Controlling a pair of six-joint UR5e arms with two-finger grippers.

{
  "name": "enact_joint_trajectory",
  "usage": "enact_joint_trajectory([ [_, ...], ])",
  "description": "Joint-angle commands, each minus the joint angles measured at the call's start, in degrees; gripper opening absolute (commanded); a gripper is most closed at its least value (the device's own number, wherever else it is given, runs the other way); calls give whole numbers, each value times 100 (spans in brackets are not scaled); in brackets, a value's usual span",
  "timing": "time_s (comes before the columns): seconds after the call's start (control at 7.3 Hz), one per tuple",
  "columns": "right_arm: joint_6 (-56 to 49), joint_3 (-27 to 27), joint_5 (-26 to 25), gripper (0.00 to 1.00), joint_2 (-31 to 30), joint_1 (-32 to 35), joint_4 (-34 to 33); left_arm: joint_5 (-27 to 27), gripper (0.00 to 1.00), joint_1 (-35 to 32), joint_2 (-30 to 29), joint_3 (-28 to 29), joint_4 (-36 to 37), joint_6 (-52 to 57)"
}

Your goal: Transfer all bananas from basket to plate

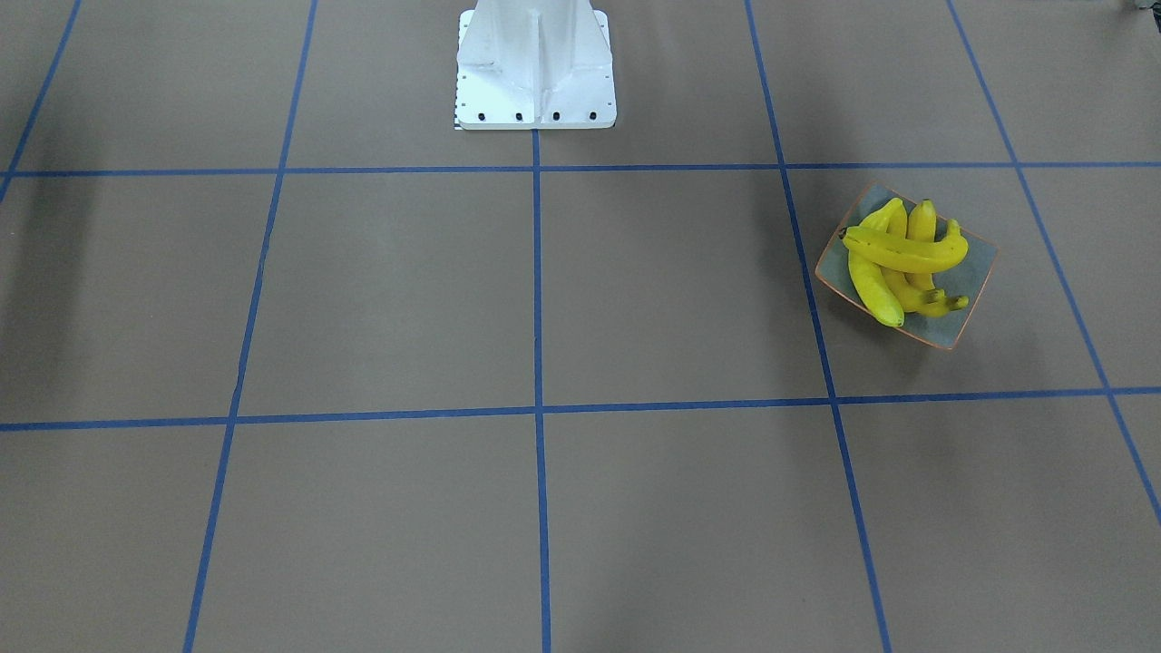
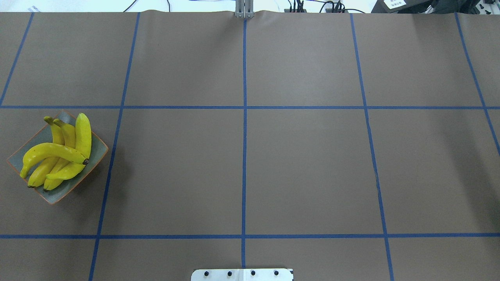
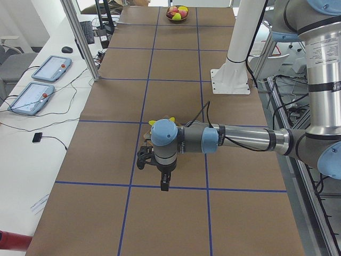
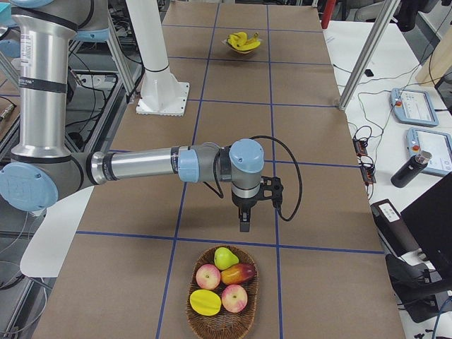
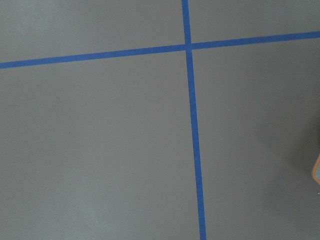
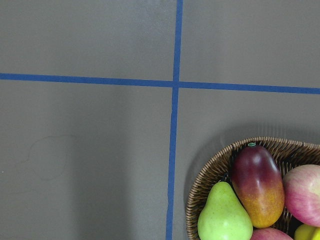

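Several yellow bananas (image 1: 907,252) lie piled on the square grey-blue plate (image 1: 949,327) with an orange rim. In the overhead view the bananas (image 2: 54,150) and the plate (image 2: 62,191) are at the table's left. The left gripper (image 3: 164,184) shows only in the exterior left view, hanging over the table just in front of the plate; I cannot tell if it is open. The right gripper (image 4: 244,224) shows only in the exterior right view, above the table just behind the wicker basket (image 4: 222,296); I cannot tell its state either. No banana shows in the basket.
The basket (image 6: 210,165) holds apples, a green pear (image 6: 224,217) and a red-yellow mango (image 6: 257,185). The white robot base (image 1: 535,63) stands at the table's middle edge. Blue tape lines grid the brown table. The plate's rim (image 5: 316,170) shows at the left wrist view's right edge.
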Motion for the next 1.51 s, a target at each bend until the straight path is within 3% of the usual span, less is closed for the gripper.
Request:
enact_joint_trajectory([
  [0.0, 29, -15, -14, 100, 18, 0, 1, 7, 100, 8, 23, 3, -7, 0],
  [1.37, 319, 81, -76, 100, 53, 0, 1, 7, 100, 17, 23, 37, -7, 0],
])
